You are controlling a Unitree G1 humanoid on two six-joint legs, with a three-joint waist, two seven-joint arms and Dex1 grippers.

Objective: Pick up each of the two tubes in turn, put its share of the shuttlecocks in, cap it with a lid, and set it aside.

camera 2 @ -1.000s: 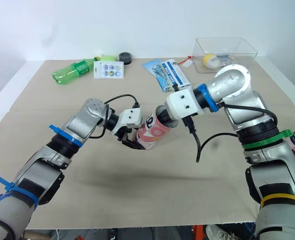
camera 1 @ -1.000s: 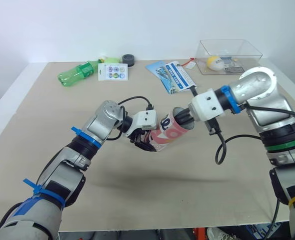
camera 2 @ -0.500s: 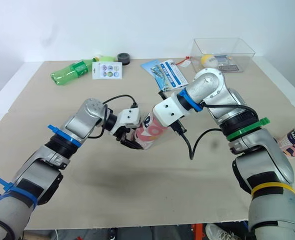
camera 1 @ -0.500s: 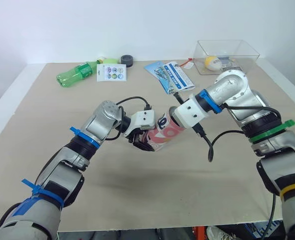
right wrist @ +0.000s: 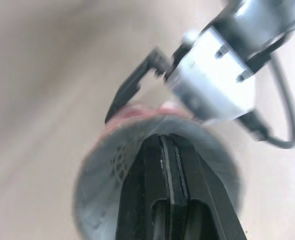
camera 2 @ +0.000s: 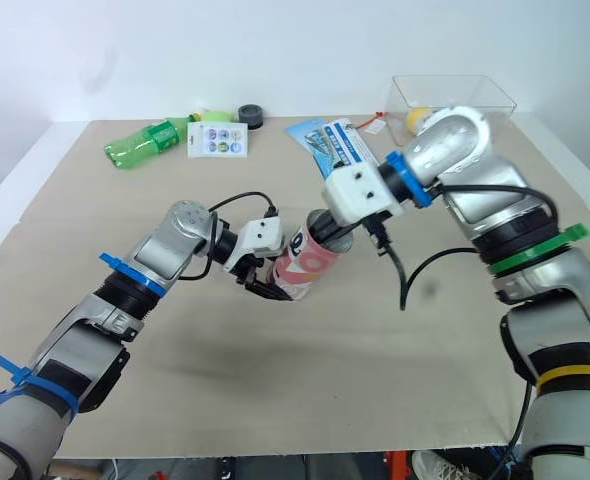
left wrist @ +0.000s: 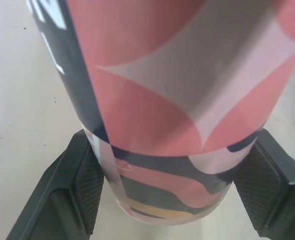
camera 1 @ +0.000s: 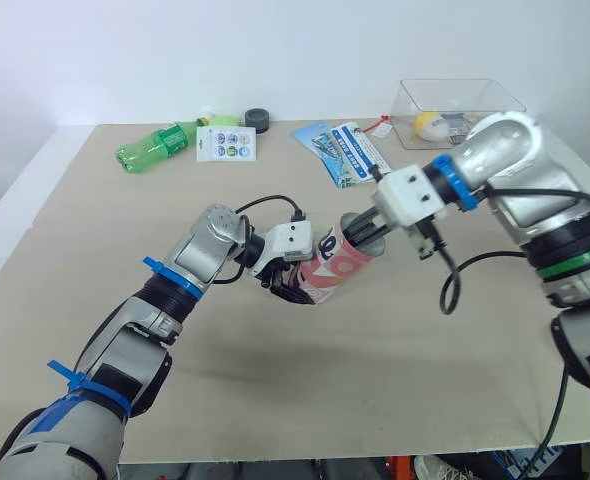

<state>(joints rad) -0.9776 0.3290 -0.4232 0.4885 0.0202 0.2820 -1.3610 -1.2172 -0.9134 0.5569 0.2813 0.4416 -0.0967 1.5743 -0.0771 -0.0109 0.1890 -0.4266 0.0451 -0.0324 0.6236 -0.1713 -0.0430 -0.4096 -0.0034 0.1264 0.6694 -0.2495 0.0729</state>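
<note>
1. Near the far left corner of the desk (camera 1: 275, 390), a green bottle (camera 1: 155, 145) is lying on its side. A sticker card (camera 1: 225, 144) and a black disc (camera 1: 256, 120) are lying just beside it along the far edge.
2. Our left gripper (camera 1: 293, 288) is clamping the tube (camera 1: 340, 260) near its closed end. In the left wrist view we are seeing both pads (left wrist: 90, 187) pressing against opposite sides of its pink, white and dark wall.
3. The tube is sitting around the middle of the desk, tilting with its open mouth up and towards our right. We cannot tell whether its lower end is touching the desk.
4. Our right gripper (right wrist: 167, 160) is reaching into that mouth, its two fingers pinched flat together with the tips inside the rim.
5. A blue leaflet (camera 1: 347, 152) is lying near the far edge behind the tube. A clear box (camera 1: 495, 100) is standing at the far right corner, holding a yellow ball (camera 1: 428, 124).
</note>
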